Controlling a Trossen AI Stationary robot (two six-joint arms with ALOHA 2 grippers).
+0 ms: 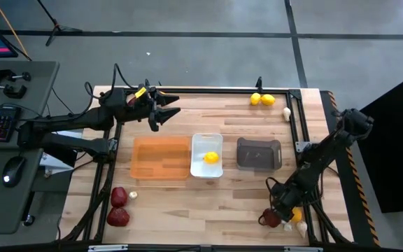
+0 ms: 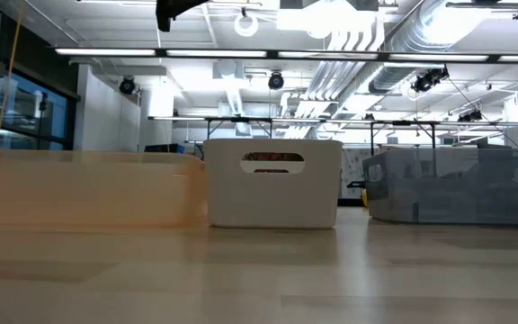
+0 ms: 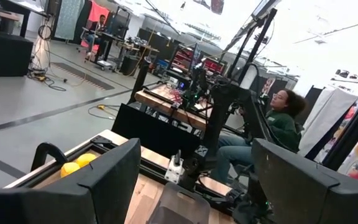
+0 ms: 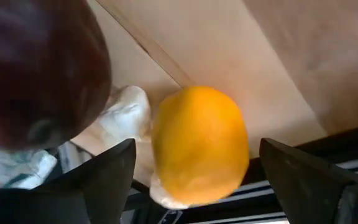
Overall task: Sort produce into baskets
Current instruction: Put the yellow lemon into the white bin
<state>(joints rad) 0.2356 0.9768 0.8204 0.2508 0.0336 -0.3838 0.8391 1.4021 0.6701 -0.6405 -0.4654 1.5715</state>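
Spread wide, the right gripper's (image 4: 191, 162) fingers (image 4: 104, 177) stand on either side of an orange at the near right corner of the table (image 1: 208, 199), not yet closed on it. In the high view that gripper (image 1: 285, 210) sits low over a small cluster: the orange (image 1: 297, 214), a dark red piece (image 1: 271, 218) and a white garlic bulb (image 1: 301, 226) just beside them. The right wrist view shows the red piece (image 4: 39, 68) and a pale bulb (image 4: 124, 111) close against the orange.

The left gripper (image 1: 161, 108) hangs above the far left part of the table, its fingers (image 3: 101, 186) parted and holding nothing.

3 baskets stand in a row at mid-table: the orange tray (image 1: 160, 159), the white bin (image 1: 206, 155) with 1 lemon (image 1: 211, 157) inside, and the dark grey bin (image 1: 259, 153). In the low view the same row shows as tray (image 2: 79, 189), white bin (image 2: 272, 184) and grey bin (image 2: 457, 184).

2 more lemons (image 1: 262, 99) lie at the far edge with a garlic bulb (image 1: 286, 113) near them. At the near left, 2 dark red pieces (image 1: 118, 207) lie together with a small garlic bulb (image 1: 133, 195) beside the upper one.

A seated person (image 3: 272, 134) shows beyond the table in the left wrist view.
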